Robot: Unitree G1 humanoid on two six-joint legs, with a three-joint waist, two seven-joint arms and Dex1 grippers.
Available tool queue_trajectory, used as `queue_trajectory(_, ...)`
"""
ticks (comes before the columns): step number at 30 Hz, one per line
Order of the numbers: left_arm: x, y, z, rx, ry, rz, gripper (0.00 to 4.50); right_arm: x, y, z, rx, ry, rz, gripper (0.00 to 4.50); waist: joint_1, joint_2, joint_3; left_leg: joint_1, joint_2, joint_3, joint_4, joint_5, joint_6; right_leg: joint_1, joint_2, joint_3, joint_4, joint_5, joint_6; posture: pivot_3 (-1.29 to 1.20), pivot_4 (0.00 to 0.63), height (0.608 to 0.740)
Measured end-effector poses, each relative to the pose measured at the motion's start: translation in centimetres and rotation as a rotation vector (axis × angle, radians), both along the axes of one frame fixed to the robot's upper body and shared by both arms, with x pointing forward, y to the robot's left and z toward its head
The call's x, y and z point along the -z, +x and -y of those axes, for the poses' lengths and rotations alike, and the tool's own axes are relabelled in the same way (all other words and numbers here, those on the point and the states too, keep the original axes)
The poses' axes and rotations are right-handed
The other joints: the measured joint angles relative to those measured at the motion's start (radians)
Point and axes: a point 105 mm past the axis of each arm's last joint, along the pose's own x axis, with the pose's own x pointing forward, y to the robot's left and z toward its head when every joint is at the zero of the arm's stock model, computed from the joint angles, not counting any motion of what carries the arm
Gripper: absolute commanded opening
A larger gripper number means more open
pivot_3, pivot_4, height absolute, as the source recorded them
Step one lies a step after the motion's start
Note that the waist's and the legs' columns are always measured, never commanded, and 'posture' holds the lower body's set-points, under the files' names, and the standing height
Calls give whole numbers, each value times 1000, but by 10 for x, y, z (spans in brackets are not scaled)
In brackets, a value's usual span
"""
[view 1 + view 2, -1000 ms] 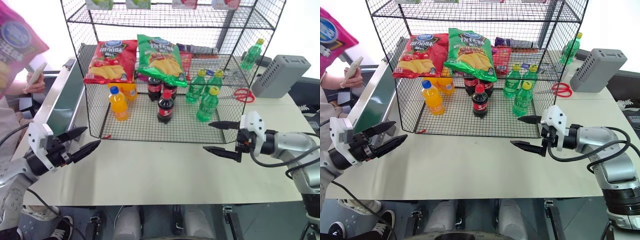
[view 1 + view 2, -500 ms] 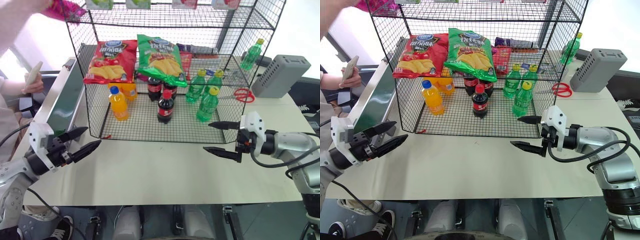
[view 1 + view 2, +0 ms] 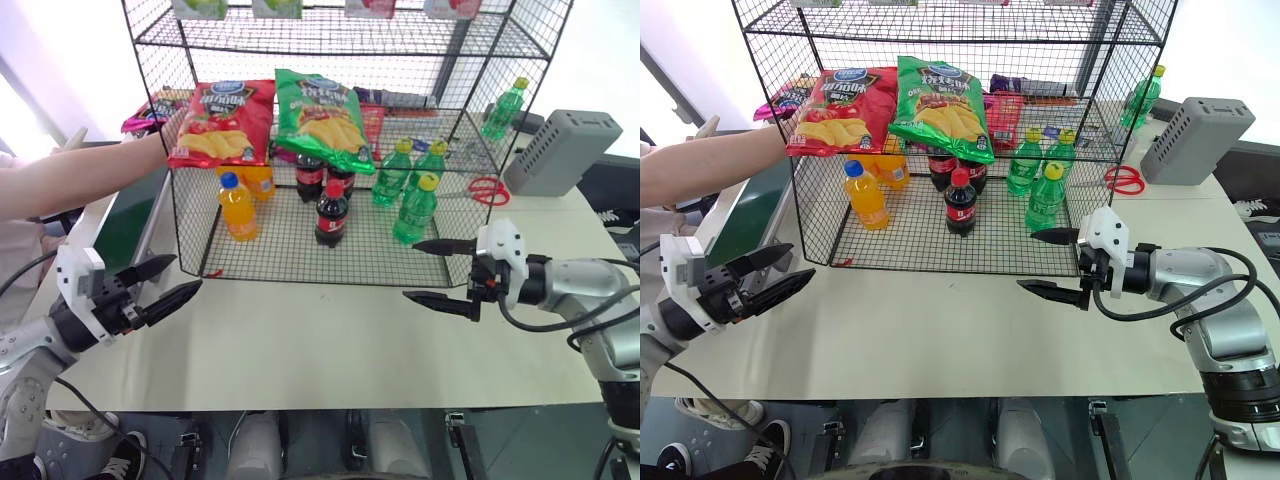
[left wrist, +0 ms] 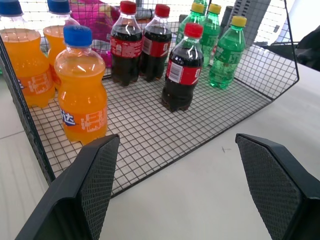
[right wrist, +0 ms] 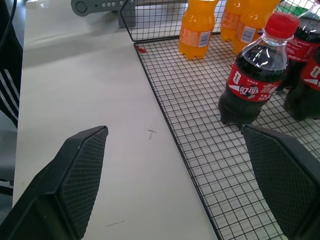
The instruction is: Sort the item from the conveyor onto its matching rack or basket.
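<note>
Pink chip bag at the far left of the rack

The pink chip bag (image 3: 150, 108) sits in a person's hand (image 3: 172, 128) above the conveyor (image 3: 125, 225), beside the rack (image 3: 300, 262). Left hand (image 3: 166, 282) and right hand (image 3: 436, 272) hover wide open, empty, over the counter (image 3: 330, 340).

Bright, even indoor light with a blown-out background.

The upper left and upper right of both eye views wash out to white. The table (image 3: 330, 340) carries only soft, faint shadows. Straight rack (image 3: 340, 40) wires bow slightly near the frame edges. The 2 wrist views are sharp on the bottles (image 4: 82, 90), with mild glare on their plastic.
</note>
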Motion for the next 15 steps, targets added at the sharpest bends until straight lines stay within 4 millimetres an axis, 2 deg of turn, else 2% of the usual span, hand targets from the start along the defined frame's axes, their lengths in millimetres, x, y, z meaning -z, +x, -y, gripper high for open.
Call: queue_trajectory(15,3,-1,-4,-26,49,18,3953,2,1,-4,-8,14,-7,4464,0,0,0,0,0,0,0,0,0,0,0,0,0,0,0,0,150,740)
